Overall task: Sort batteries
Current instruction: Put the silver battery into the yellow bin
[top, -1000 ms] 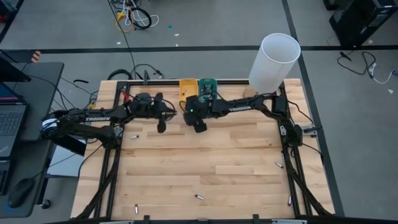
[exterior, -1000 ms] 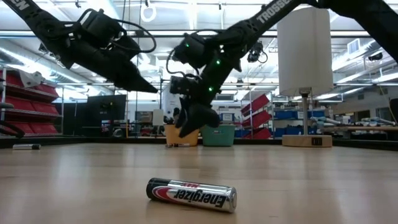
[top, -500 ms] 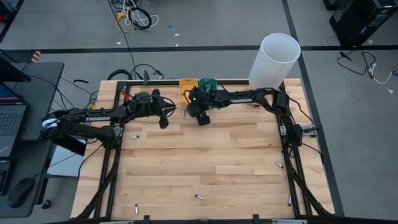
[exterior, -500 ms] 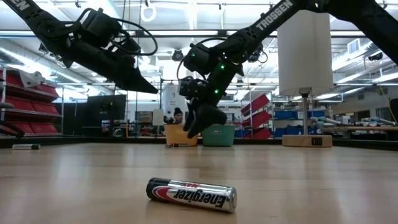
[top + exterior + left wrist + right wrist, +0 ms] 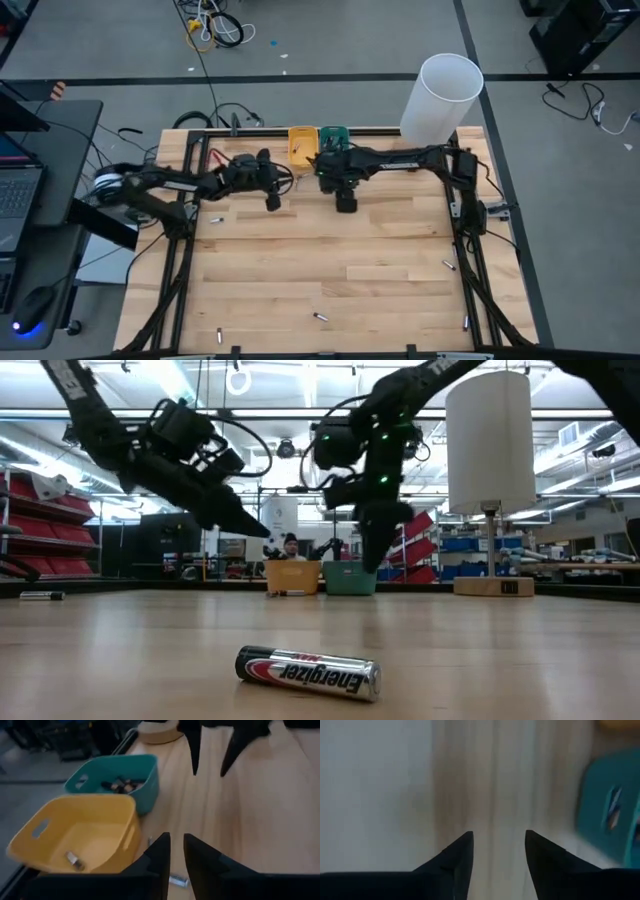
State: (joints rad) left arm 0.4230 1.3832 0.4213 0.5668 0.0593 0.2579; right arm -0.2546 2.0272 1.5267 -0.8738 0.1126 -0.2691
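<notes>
Your right claw (image 5: 496, 851) hangs over bare wood with its jaws apart and empty, the teal tray (image 5: 334, 136) just behind it, while your left claw (image 5: 176, 851) has its jaws a narrow slit apart, empty, with the yellow tray (image 5: 75, 837) just ahead. One battery (image 5: 178, 880) lies on the table right under the left fingertips, others (image 5: 321, 317) sit well away from both claws along the near edge, so a low sweep there could, I judge, roll the close one. The claws also hover near each other, and swinging either inward risks a knock.

Grey floor (image 5: 330, 40) with cables, shelving (image 5: 40, 530) – blue bins, bright ceiling lights (image 5: 300, 410)
</notes>
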